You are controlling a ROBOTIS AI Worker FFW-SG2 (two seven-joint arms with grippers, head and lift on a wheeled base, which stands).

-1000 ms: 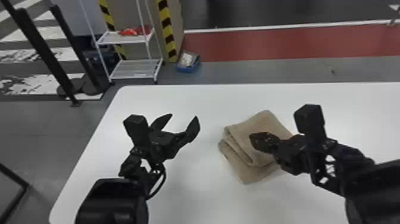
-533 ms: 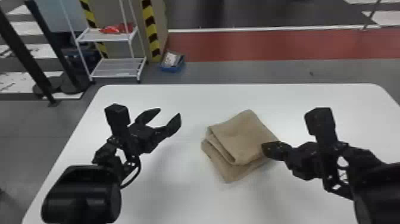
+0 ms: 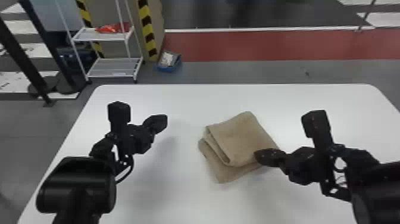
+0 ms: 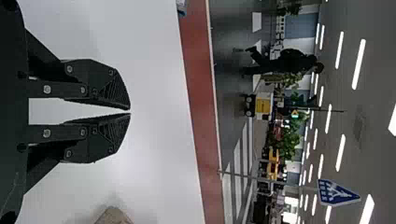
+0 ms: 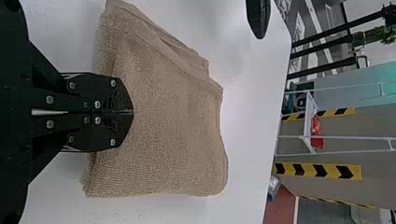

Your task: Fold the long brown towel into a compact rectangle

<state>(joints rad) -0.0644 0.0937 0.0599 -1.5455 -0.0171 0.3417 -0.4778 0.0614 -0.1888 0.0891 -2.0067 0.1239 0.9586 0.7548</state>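
At the far left, a white wire shelf rack stands on the floor behind the table, with a red item on its upper shelf. The left gripper is above the table's left part, well apart from the cloth. In the left wrist view, the left gripper is almost closed: a slim gap divides the tips and widens toward the base, with nothing between them. A blue bin sits on the floor beyond the table. The brown towel lies folded in layers on the table between the grippers, its lower layers protruding past the top one. The right gripper is over the towel's right side. In the right wrist view, its fingers meet flush; whether they pinch any cloth cannot be determined.
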